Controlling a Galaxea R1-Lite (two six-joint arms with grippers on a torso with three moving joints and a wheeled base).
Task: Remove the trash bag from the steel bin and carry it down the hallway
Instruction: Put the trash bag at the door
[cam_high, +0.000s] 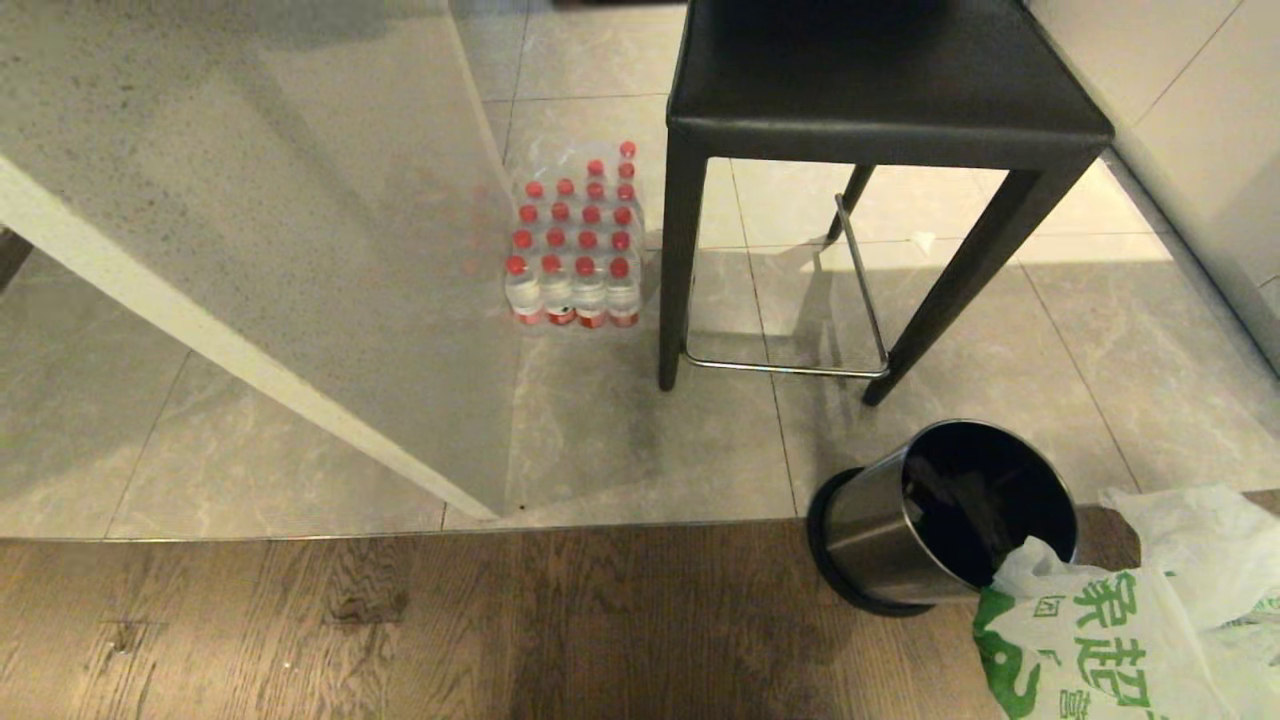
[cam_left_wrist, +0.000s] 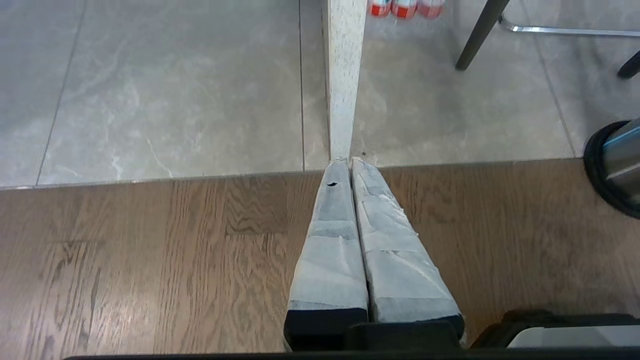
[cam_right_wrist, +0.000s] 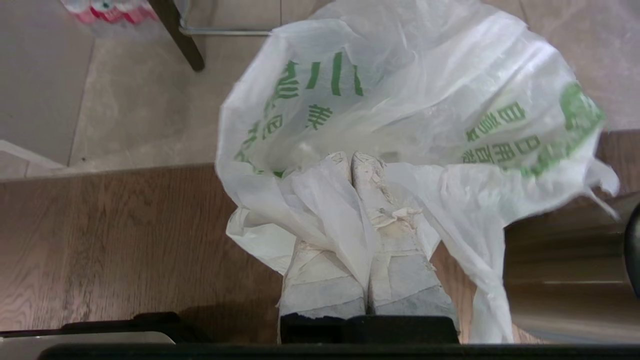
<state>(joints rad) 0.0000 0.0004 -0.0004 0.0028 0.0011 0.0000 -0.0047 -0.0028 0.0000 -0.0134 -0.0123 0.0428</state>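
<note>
Trash bag: you see the trash bag (cam_high: 1120, 630), thin, translucent white with green printing, crumpled at the lower right of the head view, out over the wood floor (cam_high: 400, 630) and touching the bin's rim.
Steel bin: the steel bin (cam_high: 880, 535) is upright at lower right; its interior looks dark, contents unclear.
Right claw: your right claw (cam_right_wrist: 352, 162) is clamped on bag plastic.
Left claw: the left claw (cam_left_wrist: 348, 165) has fingers pressed together, empty, above the wood floor.
</note>
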